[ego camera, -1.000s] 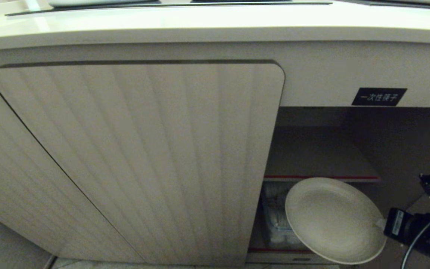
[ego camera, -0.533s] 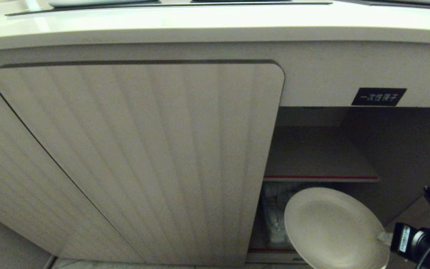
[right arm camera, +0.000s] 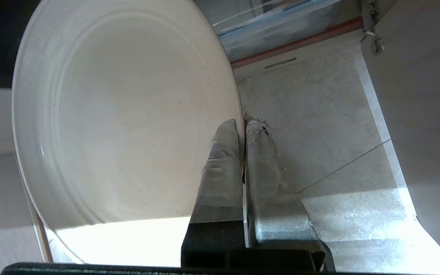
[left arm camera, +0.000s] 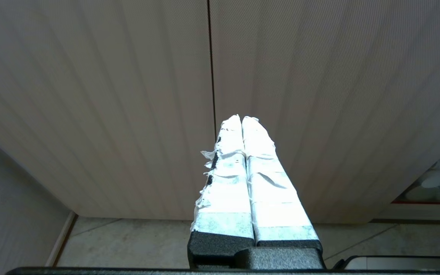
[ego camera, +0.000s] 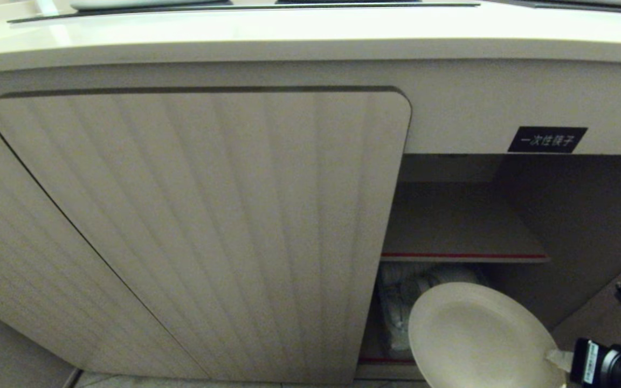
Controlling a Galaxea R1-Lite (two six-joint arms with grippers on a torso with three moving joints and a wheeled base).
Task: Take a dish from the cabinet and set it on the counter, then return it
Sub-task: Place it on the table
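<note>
The right gripper (right arm camera: 243, 124) is clamped on the rim of the dish (ego camera: 483, 337), one taped finger on the upper face and the other beneath, so the plate is carried by its edge alone. In the head view the dish hangs in the air in front of the cabinet (ego camera: 450, 215) opening, at its lower right, tilted with its face turned up and out; it rests on nothing. The edge pinch suits a shallow plate that offers no other hold, and the tilt probably follows from the wrist's angle as it clears the low opening.

The cabinet's right door stands open, showing the inner shelf (ego camera: 461, 237) with its red front strip and, below it, some wrapped white ware (ego camera: 397, 312) at the back. The dish is clear of both, just outside the bottom edge of the compartment. A black label (ego camera: 547, 139) sits above the opening.

The counter (ego camera: 310, 32) runs above, bare along its front edge, so the dish has not been set there; the step in hand looks like the move out of the cabinet.

The left gripper (left arm camera: 243, 122) is parked before the closed ribbed doors (left arm camera: 319, 95), its taped fingers pressed together on nothing.
</note>
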